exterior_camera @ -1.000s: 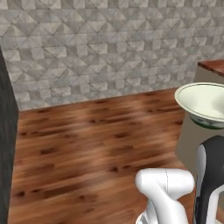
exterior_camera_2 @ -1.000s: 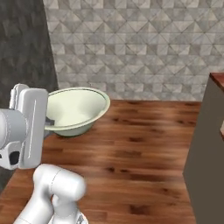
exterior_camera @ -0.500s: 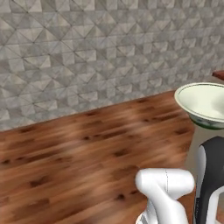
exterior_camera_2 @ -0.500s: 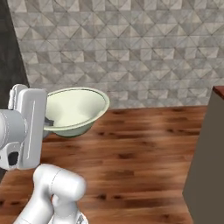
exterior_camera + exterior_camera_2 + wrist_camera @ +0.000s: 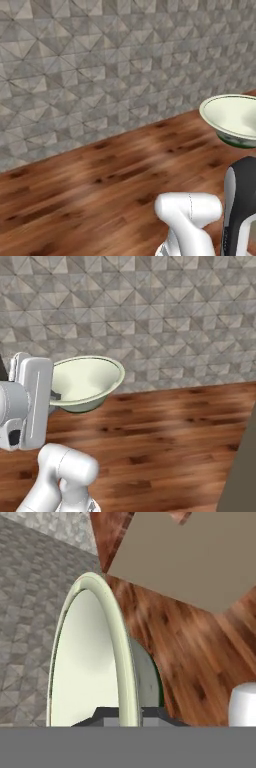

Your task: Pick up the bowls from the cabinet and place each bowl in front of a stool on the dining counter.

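Patterned grey tile wall [image 5: 90,65] to the left, wood floor [image 5: 100,175] below. Further right, carried in the air over that floor: cream-green bowl [image 5: 235,120], clamped at its rim by the hand [image 5: 131,714], jaws pinched together on the thin edge. Risk, as a judgement: rim-only grip, so any jolt or sway while driving could swing or slip the bowl free. Opening facing roughly upward, rim close to level; round, so no long axis.

Bowl [image 5: 234,120] is cut by the right edge in my left base view; my arm [image 5: 27,401] shows below it. Jaws barely visible, probably clamped on the rim.
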Controlling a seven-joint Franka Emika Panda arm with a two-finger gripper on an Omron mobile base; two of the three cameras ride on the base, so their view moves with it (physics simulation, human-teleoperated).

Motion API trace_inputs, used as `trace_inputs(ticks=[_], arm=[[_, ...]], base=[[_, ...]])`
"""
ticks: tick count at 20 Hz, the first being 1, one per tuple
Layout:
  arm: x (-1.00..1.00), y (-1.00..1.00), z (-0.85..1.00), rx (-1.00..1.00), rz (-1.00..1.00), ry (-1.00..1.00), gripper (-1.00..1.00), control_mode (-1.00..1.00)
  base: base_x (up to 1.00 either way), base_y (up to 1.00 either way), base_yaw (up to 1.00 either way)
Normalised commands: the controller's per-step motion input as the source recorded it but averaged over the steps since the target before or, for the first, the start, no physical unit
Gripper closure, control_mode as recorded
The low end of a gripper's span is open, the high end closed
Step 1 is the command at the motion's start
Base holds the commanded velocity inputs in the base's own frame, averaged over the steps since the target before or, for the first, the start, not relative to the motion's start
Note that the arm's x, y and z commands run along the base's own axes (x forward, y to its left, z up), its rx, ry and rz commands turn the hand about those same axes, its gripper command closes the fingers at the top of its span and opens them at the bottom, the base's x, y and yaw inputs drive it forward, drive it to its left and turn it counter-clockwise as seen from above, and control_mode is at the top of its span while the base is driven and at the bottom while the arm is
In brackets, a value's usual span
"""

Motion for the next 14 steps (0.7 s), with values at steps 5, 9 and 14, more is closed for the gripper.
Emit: trace_inputs(ticks=[5,9,14], arm=[[0.00,0.00,0.00,0.00,0.00,0.00,1.00,1.00],[0.00,0.00,0.00,0.00,0.00,0.00,1.00,1.00],[0.00,0.00,0.00,0.00,0.00,0.00,1.00,1.00]], base=[[1.00,0.09,-0.23],[1.00,0.06,-0.22],[1.00,0.00,-0.22]])
